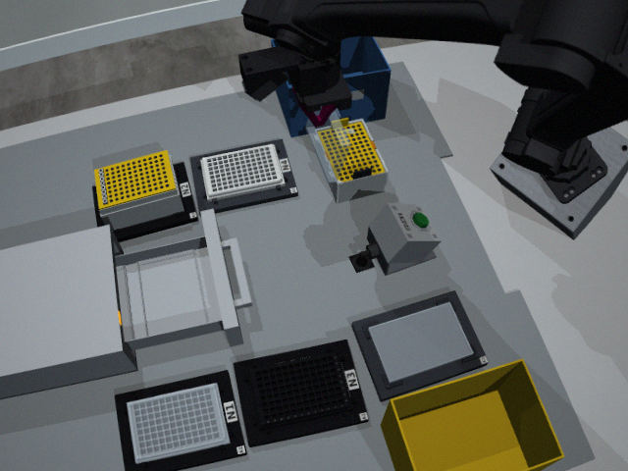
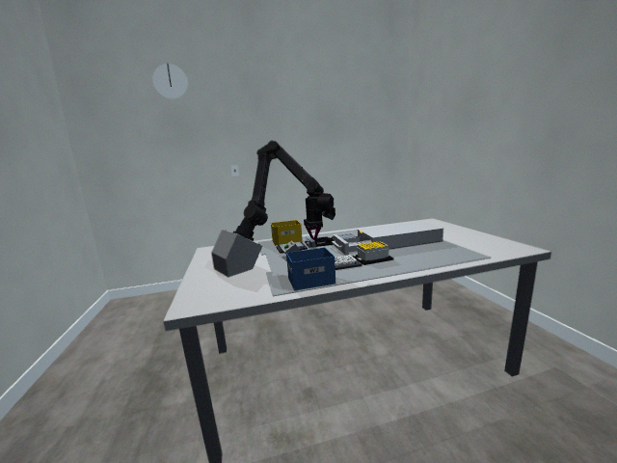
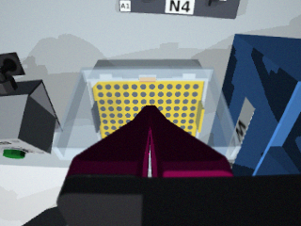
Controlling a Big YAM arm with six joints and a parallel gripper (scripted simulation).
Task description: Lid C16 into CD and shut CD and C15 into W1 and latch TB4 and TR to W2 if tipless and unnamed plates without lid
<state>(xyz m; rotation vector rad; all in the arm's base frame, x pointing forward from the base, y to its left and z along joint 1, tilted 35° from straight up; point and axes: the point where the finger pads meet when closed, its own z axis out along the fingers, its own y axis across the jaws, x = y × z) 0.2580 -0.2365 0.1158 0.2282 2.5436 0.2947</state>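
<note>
Gripper [image 1: 327,117] fingers pinched fully together, holding nothing; it's right over the front edge of tip box TB4 [image 1: 353,161]. Blue bin W2 [image 1: 378,83] sits just behind.

Maroon gripper [image 3: 150,123], yellow dotted tip box insert [image 1: 351,150], blue bin [image 1: 374,76], green key [image 1: 420,219]

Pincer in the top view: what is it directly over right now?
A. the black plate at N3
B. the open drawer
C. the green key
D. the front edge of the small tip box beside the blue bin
D. The shut, empty pincer sits at the edge of the small tip box that faces the blue bin; the wrist view shows the box's yellow grid just past the fingertips.
</note>
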